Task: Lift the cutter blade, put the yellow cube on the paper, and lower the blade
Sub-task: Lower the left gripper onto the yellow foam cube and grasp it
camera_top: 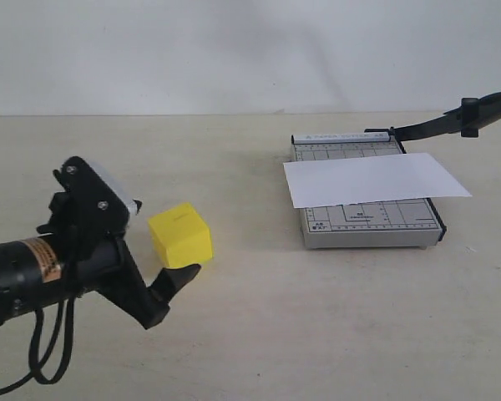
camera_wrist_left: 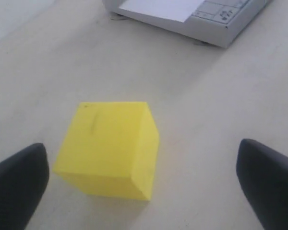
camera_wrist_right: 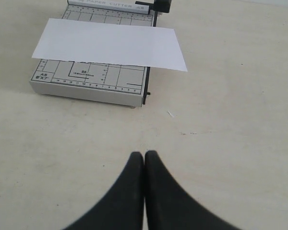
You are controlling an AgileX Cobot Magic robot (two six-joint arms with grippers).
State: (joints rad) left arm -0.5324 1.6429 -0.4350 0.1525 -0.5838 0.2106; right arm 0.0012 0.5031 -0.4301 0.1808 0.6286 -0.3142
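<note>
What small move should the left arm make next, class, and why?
Probably move the left gripper down onto the yellow cube. Its fingers stand open above and still short of the cube, which sits on the table. The cutter blade is already raised and the paper lies bare, so reaching for the cube looks like the step due.
</note>
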